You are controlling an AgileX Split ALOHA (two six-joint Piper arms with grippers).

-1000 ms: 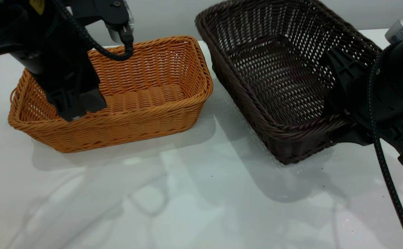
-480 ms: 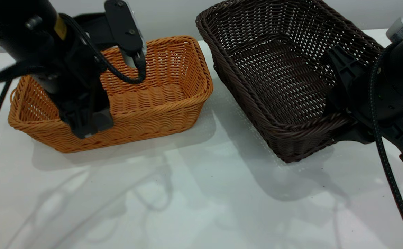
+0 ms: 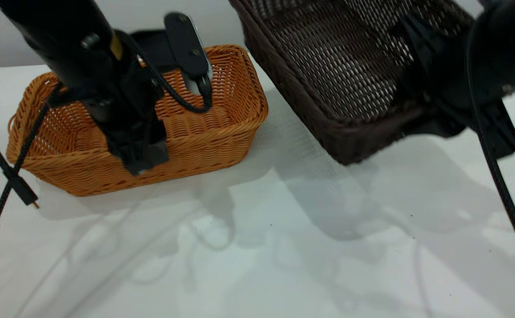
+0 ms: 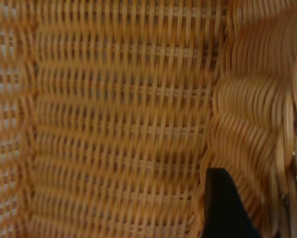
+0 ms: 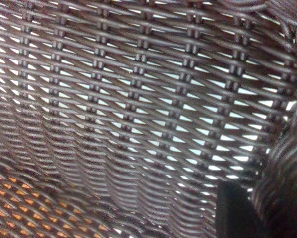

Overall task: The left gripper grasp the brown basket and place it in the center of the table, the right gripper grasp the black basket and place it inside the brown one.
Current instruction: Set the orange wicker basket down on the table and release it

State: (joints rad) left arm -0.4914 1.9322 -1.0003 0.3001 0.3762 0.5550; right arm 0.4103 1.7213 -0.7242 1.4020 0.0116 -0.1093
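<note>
Now the table [image 3: 248, 265] is lying bare in the near part, white and a little glossy, with only shadows on it. Behind it, the left gripper [image 3: 140, 152] is reaching down over the near long wall of the brown basket [image 3: 222, 145], one finger outside and one inside, so it is probably pinching this wall to move the basket toward the center; how tightly it is closing I cannot tell. The basket is sitting flat at the left side, orange-tan, tightly woven, with a braided rim. Farther back at the right, the right gripper [image 3: 449, 119] is clamping the near wall of the black basket [image 3: 328, 84] and carrying it tilted above the table, apparently to bring it over the brown one. Its weave is open and nearly black.
</note>
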